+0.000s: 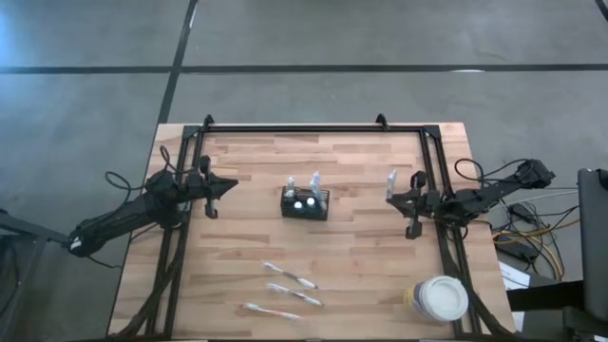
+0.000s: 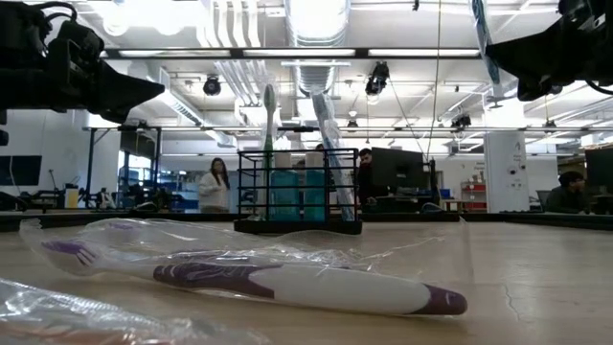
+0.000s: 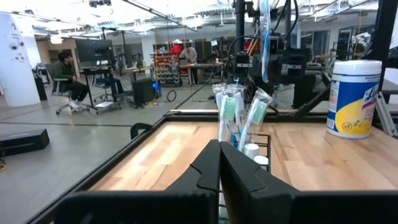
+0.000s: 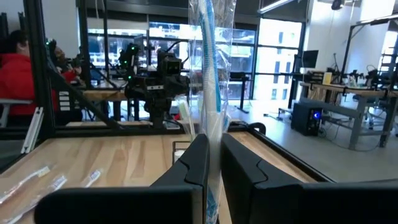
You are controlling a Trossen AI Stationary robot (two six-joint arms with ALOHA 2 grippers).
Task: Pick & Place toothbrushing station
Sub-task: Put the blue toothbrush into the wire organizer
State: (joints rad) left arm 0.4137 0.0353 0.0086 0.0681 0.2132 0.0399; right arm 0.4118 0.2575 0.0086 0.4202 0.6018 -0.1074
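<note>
Three wrapped toothbrushes [image 1: 290,291] are lying on the near part of the table [image 1: 370,256], with a round white tub [image 1: 443,297] standing at the near right corner. The caddy [image 1: 305,204] is sitting in the middle of the table, farther back, and is already holding upright wrapped brushes and what look like small white-capped tubes.

The right gripper [image 4: 213,158] is hovering to the right of the caddy, well apart from it. Its fingers are clamping a wrapped toothbrush [image 4: 208,93], which is standing upright between them. The left gripper [image 3: 219,163] is waiting to the left of the caddy, fingers pressed together and holding nothing.

Judged step: carrying the held brush to the caddy.
1. Keep the brush vertical while travelling left.
2. Centre the lower end over an unoccupied gap in the caddy before lowering.
3. Avoid brushing the wrappers already standing there; they are leaning and could snag.
4. Release only when the lower end is resting inside the walls.

Limits of view:
- The lower end of the held brush is hidden behind the right fingers.
- The free space inside the caddy is hard to make out from overhead.
- The clear wrappers are blurring the brush outlines in the low view.
- The people in the room beyond are too far off to matter.
</note>
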